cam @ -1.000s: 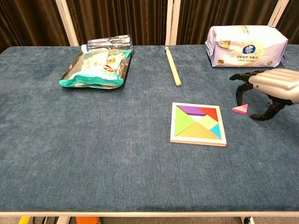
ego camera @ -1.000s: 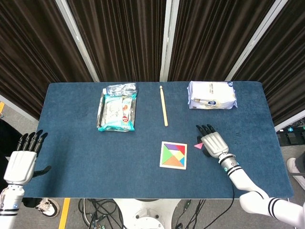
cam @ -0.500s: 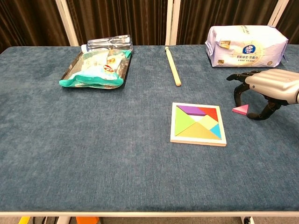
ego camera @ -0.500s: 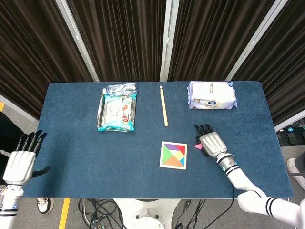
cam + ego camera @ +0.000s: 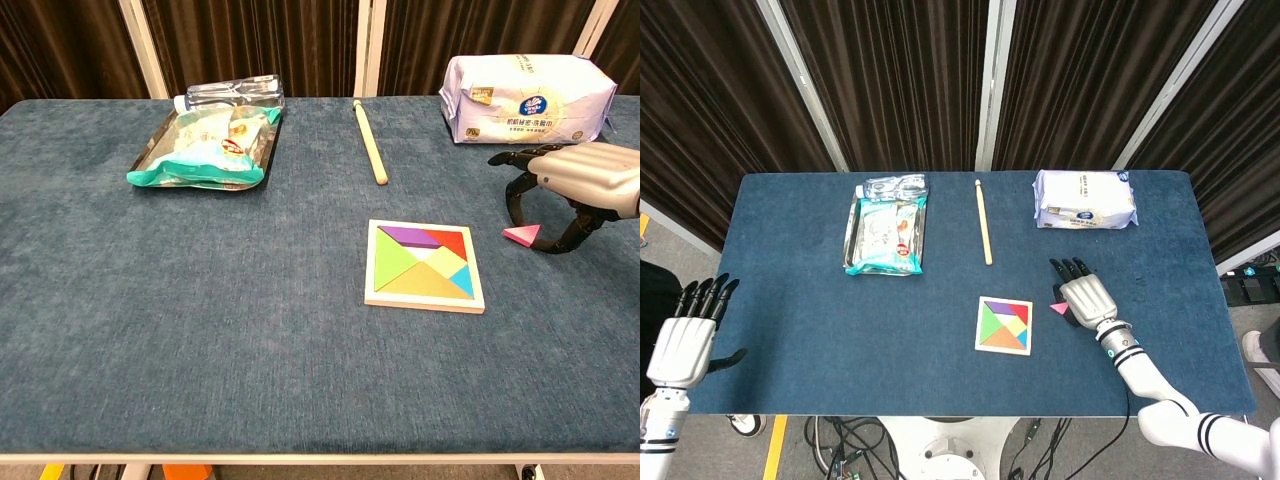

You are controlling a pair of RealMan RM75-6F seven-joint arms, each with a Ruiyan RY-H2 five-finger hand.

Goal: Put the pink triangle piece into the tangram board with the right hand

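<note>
- The desk [image 5: 200, 330] carried a blue cloth cover, and everything else lay on it.
- A white pack of wipes [image 5: 528, 98] sat at the far right of the desk.
- A metal tray [image 5: 160, 150] at the far left held a teal-edged snack packet [image 5: 205, 150], with a clear plastic bottle [image 5: 230, 93] lying along its far edge.
- The tangram board [image 5: 425, 266] lay near the middle, towards the right, filled with coloured pieces apart from a small pale gap near its centre.
- The right hand [image 5: 580, 180] was arched over the desk just right of the board, fingers [image 5: 515, 195] curled downward with the tips close around the pink triangle piece; whether they touched it could not be told, and nothing was lifted.
- The left hand [image 5: 685, 335] hung off the desk's near left corner in the head view, fingers spread and holding nothing.
- A wooden stick [image 5: 368, 142] lay lengthwise between the tray and the wipes.
- The pink triangle piece [image 5: 521, 235] lay flat on the cloth, just right of the board and apart from it, under the right hand.
</note>
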